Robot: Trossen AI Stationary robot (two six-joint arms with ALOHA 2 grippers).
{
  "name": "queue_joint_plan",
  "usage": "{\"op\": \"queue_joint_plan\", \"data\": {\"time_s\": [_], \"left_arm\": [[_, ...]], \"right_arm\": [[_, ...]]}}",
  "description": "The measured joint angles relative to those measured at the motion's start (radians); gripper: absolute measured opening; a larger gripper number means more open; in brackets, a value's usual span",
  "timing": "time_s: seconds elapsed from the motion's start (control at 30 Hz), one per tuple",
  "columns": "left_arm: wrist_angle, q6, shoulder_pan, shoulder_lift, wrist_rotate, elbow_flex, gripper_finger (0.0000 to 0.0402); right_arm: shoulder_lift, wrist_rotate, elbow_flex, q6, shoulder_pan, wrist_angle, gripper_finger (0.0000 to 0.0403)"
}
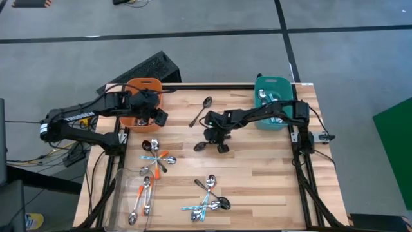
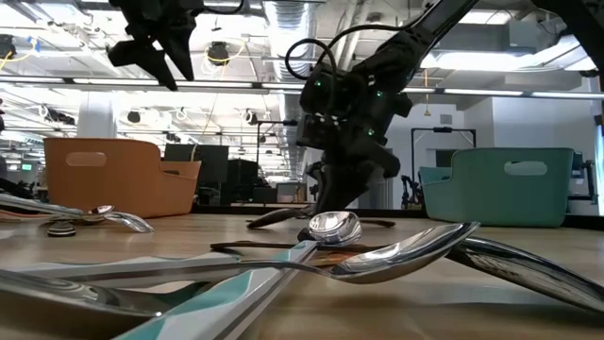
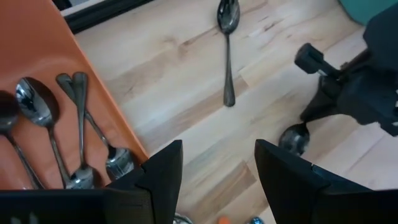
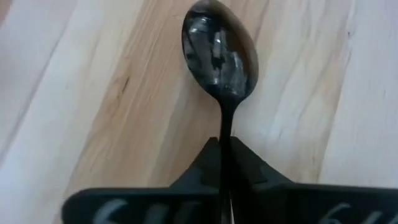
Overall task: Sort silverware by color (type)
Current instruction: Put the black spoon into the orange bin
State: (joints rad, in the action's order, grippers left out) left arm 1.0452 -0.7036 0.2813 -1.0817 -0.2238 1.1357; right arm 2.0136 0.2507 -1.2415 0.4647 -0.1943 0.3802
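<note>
My right gripper (image 1: 215,140) is low over the middle of the table, shut on a dark spoon (image 4: 221,53) whose bowl (image 1: 201,146) points toward the table's left. A second dark spoon (image 1: 201,111) lies flat farther back. My left gripper (image 3: 217,180) hangs open above the near right corner of the orange bin (image 1: 138,87), which holds several metal spoons (image 3: 74,137). The teal bin (image 1: 277,122) at the far right holds spoons too. Loose spoons with blue and orange handles lie in heaps (image 1: 154,158) (image 1: 209,200) nearer the front. My right gripper pinches the dark spoon's thin handle (image 4: 224,127) between its two fingers (image 4: 205,165), just behind the bowl. The fingers slant down from the table's right and lie along the handle. The bowl faces up, low over the wood; I cannot tell whether it rests there.
A clear tray (image 1: 125,193) at the front left has a few orange-handled spoons (image 1: 143,196) on it. A dark spoon lies between the two bins, and bare wood along the table's right side (image 1: 270,180). A black case (image 1: 145,67) sits behind the orange bin.
</note>
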Motion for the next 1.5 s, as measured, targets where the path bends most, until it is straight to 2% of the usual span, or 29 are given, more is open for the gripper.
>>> {"op": "queue_joint_plan", "data": {"time_s": [0.27, 0.43, 0.57, 0.7, 0.97, 1.17, 1.3, 1.5], "left_arm": [[-0.092, 0.024, 0.0, 0.0, -0.006, -0.026, 0.0187], [-0.16, 0.154, 0.0, 0.0, -0.009, -0.027, 0.0187], [-0.207, 0.257, 0.0, 0.0, -0.009, -0.027, 0.0187], [-0.267, 0.331, 0.0, 0.0, 0.009, -0.027, 0.0187], [-0.532, 0.518, 0.0, 0.0, 0.086, -0.027, 0.0187], [-0.751, 0.6, 0.001, 0.0, 0.08, -0.027, 0.0187], [-0.85, 0.634, 0.001, 0.0, 0.086, -0.027, 0.0187], [-0.933, 0.69, 0.0, 0.0, 0.227, -0.027, 0.0182]], "right_arm": [[-0.055, 0.13, 0.008, -0.321, -0.065, 0.035, 0.0018], [-0.144, 0.21, 0.008, -0.465, -0.142, -0.051, 0.0017], [-0.218, 0.303, 0.008, -0.63, -0.215, -0.19, 0.0017], [-0.288, 0.417, 0.005, -0.801, -0.272, -0.416, 0.0017], [-0.311, 0.566, 0.005, -1.116, -0.288, -0.872, 0.0017], [-0.305, 0.593, 0.005, -1.198, -0.247, -1.047, 0.0017], [-0.305, 0.594, 0.005, -1.198, -0.223, -1.061, 0.0017], [-0.305, 0.594, 0.005, -1.194, -0.217, -1.061, 0.0017]]}}
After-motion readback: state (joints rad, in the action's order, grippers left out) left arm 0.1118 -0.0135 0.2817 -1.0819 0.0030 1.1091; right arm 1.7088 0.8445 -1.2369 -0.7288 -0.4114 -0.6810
